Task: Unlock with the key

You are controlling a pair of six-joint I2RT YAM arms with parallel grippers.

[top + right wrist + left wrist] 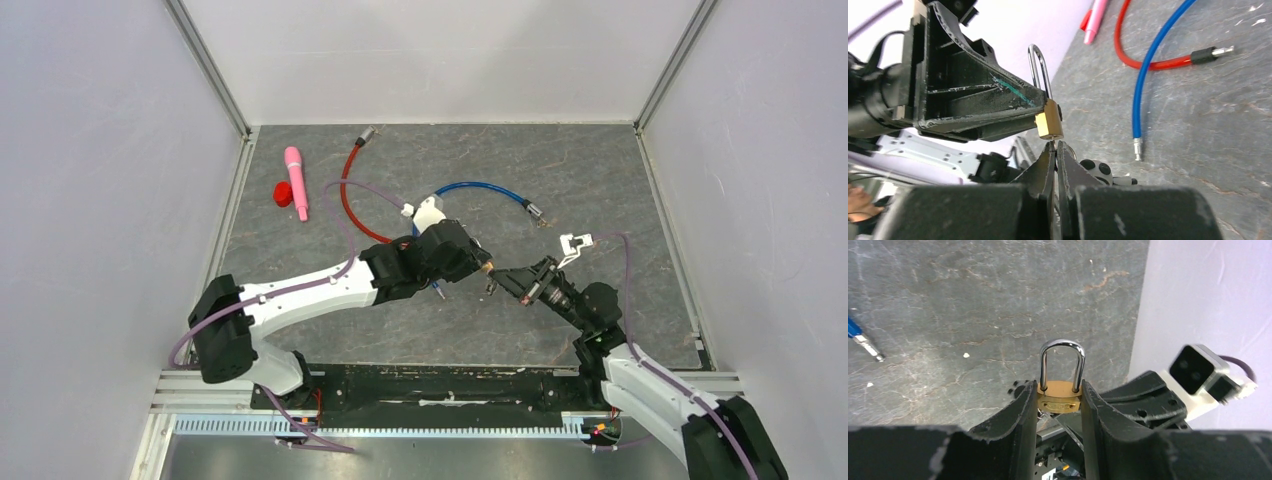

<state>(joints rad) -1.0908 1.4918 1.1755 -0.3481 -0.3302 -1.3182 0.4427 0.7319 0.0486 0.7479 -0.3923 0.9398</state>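
Left gripper (1059, 392) clamps the brass padlock (1059, 401) by its flanks, held above the table (600, 180) near the middle, shackle (1062, 342) seated in both holes. Right gripper (1055, 150), fingers pressed together, pinches what we take to be the key (1054, 144), its tip at the lock's underside. We would keep the blade in line with the keyway, seat it fully, then twist about its own axis while the left arm resists

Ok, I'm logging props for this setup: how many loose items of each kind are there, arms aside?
Cables: 2, red cable and blue cable
Pink plastic pen: 1
Round red cap: 1
Brass padlock with steel shackle: 1
Metal key, with its ring and grey, black-dotted fob: 1
Total: 6
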